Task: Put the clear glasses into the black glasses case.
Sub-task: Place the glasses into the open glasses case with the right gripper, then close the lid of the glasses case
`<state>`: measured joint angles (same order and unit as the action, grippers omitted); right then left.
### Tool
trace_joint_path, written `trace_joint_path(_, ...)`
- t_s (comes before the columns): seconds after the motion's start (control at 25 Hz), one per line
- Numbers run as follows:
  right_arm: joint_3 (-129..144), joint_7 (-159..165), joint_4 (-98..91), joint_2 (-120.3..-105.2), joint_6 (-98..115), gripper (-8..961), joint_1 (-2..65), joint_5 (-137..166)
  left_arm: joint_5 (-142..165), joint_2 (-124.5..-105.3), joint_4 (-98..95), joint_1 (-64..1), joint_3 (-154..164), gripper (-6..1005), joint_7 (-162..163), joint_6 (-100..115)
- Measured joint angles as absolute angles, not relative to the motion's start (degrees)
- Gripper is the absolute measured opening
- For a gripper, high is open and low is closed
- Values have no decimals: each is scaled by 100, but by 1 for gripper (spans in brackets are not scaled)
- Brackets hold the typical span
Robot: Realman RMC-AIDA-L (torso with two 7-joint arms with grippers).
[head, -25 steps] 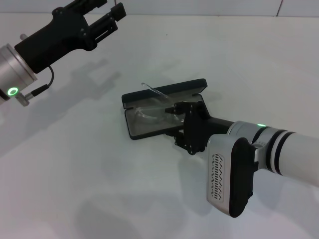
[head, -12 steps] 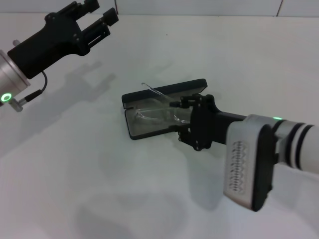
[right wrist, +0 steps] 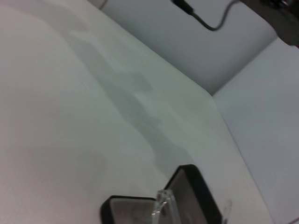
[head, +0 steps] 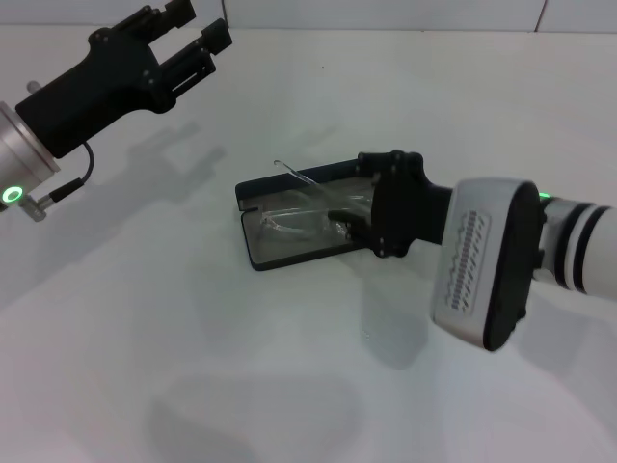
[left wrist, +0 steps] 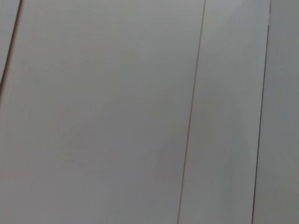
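Risen over the black glasses case (head: 289, 236), right hand (head: 359, 217) grip unclear; clear glasses (head: 299, 217) inside; no lettering legible.

A: So the head cam is sitting up high, looking forward and down over the whole table (head: 193, 367), both arms and the case (head: 289, 241) in frame.

B: Right wrist cam is looking low across the tabletop, close to the case (right wrist: 187, 196); that's what it's sharing with the head view. Left wrist cam is just facing pale panels (left wrist: 117, 116), overlapping with nothing.
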<state>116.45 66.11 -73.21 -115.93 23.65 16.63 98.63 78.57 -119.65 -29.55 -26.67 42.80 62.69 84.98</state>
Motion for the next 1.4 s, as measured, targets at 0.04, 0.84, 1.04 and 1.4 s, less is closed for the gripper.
trace_joint_path(0.04,11637,6694,-7259,-11592,2356,472,1726,9864,7856,-11967,-2954,-2658,4280,623,6269,8498)
trace_joint_path(0.84,11601,6860,-7061,-11561,2936,464,1868,9927,7857,-11971,-2935,-2635,4280,623,6289,8499)
trace_joint_path(1.04,11155,6851,-7413,-11547,3637,463,1627,9902,7858,-11971,-2935,-2614,4280,622,6293,8499)
trace_joint_path(1.4,8173,6870,-6445,-11545,7401,461,1910,8780,7918,-11955,-2946,-2678,4281,627,6794,8175)
